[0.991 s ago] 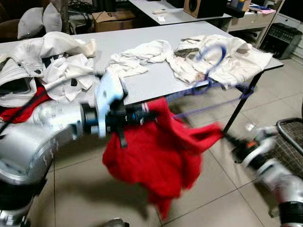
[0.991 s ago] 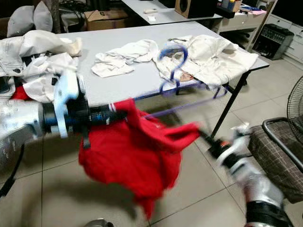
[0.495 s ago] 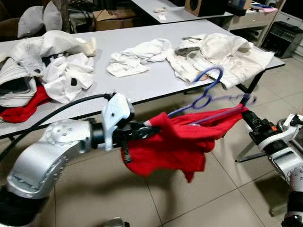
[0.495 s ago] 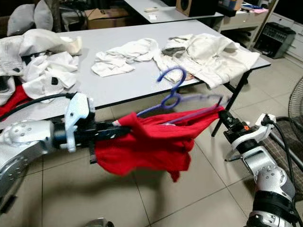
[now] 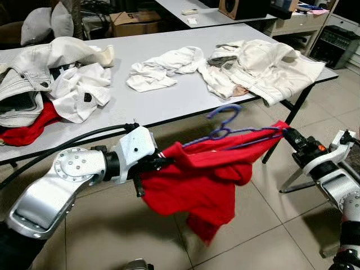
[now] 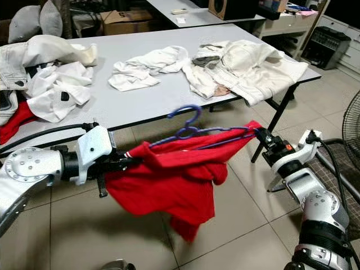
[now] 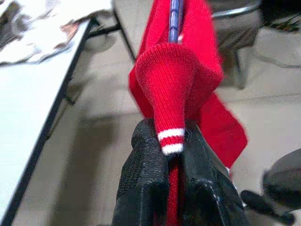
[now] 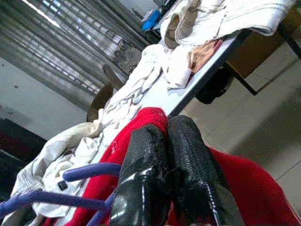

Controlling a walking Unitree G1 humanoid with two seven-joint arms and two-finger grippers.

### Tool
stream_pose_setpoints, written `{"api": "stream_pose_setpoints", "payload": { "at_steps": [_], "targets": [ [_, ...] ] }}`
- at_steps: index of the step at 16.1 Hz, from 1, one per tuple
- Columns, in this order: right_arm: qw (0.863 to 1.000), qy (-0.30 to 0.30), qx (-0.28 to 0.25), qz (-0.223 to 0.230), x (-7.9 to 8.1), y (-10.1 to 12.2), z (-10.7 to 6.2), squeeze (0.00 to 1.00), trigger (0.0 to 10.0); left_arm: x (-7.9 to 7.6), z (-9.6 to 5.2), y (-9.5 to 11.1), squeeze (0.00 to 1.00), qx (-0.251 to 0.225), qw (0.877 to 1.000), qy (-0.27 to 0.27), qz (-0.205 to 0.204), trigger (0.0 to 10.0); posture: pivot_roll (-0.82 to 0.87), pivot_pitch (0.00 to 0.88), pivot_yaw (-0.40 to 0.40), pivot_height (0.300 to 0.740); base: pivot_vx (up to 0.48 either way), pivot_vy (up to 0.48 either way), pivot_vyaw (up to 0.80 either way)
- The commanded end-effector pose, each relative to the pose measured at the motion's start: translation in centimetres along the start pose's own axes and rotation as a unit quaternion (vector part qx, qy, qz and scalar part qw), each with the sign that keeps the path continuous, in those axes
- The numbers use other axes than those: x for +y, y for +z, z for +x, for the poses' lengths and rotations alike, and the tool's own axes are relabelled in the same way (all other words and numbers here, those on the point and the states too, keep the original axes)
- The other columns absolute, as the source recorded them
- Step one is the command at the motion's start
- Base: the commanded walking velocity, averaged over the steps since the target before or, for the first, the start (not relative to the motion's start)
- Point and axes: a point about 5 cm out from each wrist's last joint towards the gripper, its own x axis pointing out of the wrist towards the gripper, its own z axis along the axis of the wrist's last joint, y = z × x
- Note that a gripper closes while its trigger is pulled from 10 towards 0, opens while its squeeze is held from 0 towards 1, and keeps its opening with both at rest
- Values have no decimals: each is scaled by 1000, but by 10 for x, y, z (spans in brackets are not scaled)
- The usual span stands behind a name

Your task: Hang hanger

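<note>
Red knit, a sweater, hangs stretched in the air in front of the desk, already threaded on a purple hanger. On the left, the left end effector is clamped on a cuff with white stripes, its two black fingers closed around the sleeve fabric. Moving rightward, the body of the garment sags below the hanger bar and a loose flap dangles toward the tiled floor. At the far right, the right end effector is closed on the other shoulder of the sweater, together with the hanger's end.

The likely trouble, as I judge it: the left grip seems to be on cloth rather than firmly on the hanger, so a pull or tilt could slide the sweater off one arm of the hanger, or let the hanger tip and drop. The trailing flap could also drag on the floor.

The hanger's long axis runs roughly level from left to right, between the two end effectors, and its hook points upward and toward the desk. No rail to hang it on is visible.
</note>
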Motion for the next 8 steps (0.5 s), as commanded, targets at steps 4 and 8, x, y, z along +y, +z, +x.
{"api": "stream_pose_setpoints", "payload": {
  "at_steps": [4, 8],
  "targets": [
    [999, -2, -40, -32, 8, 28, -4, 0, 0, 21, -7, -21, 0, 95, 992, 86, 11, 0, 1, 0, -35, 740, 0, 0, 0],
    [998, -30, -40, -30, -2, 32, -8, 0, 0, 35, -12, -19, 0, 75, 987, 142, 26, 0, 2, 0, -38, 740, 0, 0, 0]
  ]
}}
